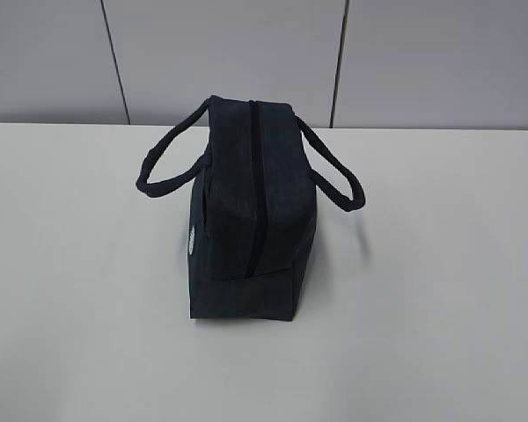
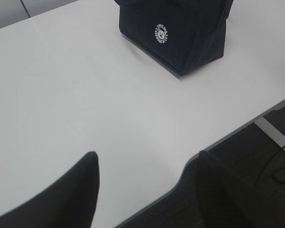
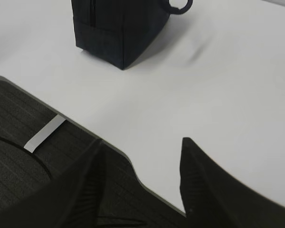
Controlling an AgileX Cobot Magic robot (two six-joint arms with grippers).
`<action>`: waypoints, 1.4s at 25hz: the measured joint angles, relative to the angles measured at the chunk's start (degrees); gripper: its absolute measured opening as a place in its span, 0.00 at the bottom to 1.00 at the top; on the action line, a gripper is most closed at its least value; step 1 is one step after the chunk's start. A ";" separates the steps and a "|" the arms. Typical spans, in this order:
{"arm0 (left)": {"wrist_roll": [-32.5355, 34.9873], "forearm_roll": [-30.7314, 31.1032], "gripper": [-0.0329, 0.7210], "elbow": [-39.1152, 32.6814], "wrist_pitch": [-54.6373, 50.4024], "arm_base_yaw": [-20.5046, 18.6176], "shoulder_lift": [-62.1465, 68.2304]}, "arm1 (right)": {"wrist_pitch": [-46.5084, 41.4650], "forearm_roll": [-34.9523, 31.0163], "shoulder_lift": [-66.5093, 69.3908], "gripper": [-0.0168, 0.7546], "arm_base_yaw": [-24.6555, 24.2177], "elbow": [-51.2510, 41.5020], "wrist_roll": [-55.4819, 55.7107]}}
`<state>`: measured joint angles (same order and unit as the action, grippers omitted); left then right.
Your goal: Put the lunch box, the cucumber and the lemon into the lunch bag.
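The dark navy lunch bag [image 1: 246,211] stands upright in the middle of the white table, its zipper [image 1: 255,185] shut along the top and a loop handle drooping to each side. Its round white logo [image 2: 161,34] faces the left wrist view; its end wall [image 3: 114,33] shows in the right wrist view. My left gripper [image 2: 147,161] hangs open over the table's front edge, nothing between its fingers. My right gripper [image 3: 142,147] is likewise open and empty at the front edge. Neither arm shows in the exterior view. The lunch box, the cucumber and the lemon are out of view.
The white table [image 1: 440,290] runs back to a grey panelled wall [image 1: 229,53]. Beyond the table's front edge is dark floor [image 3: 19,156] with a pale strip and a cable.
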<state>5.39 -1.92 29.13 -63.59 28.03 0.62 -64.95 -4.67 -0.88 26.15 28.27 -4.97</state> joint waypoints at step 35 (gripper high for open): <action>0.00 0.00 0.64 0.00 0.00 -1.93 0.00 | -0.52 0.62 0.00 0.52 -10.32 -0.23 0.72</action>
<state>5.39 -1.92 29.13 -63.59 26.10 0.62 -65.47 -4.05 -0.88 15.83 28.04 -4.25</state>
